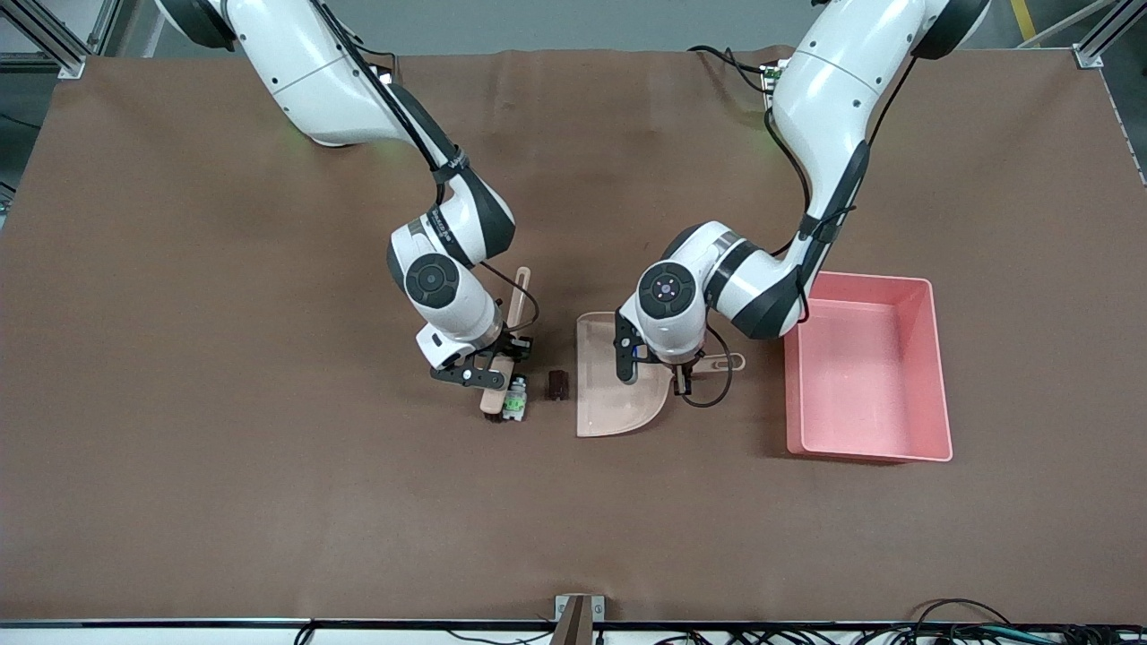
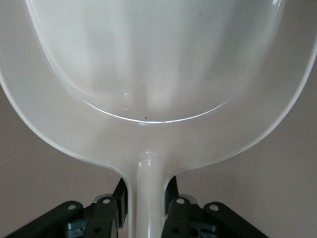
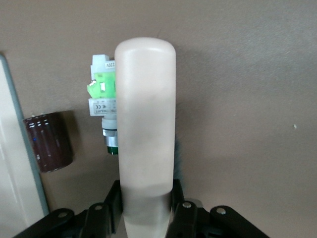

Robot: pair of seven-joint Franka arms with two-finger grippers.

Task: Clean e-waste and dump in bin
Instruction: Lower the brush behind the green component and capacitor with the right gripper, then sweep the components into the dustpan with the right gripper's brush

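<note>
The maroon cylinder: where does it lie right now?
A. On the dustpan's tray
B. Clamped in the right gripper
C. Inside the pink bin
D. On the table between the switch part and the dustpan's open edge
D. The maroon cylinder lies on the bare cloth, with the switch part beside it toward the right arm's end and the dustpan toward the left arm's end; the pink bin holds nothing.

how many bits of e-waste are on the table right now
2. The white-and-green switch lies against the brush in the right gripper; the maroon cylinder sits between it and the dustpan. None seems hidden.
</note>
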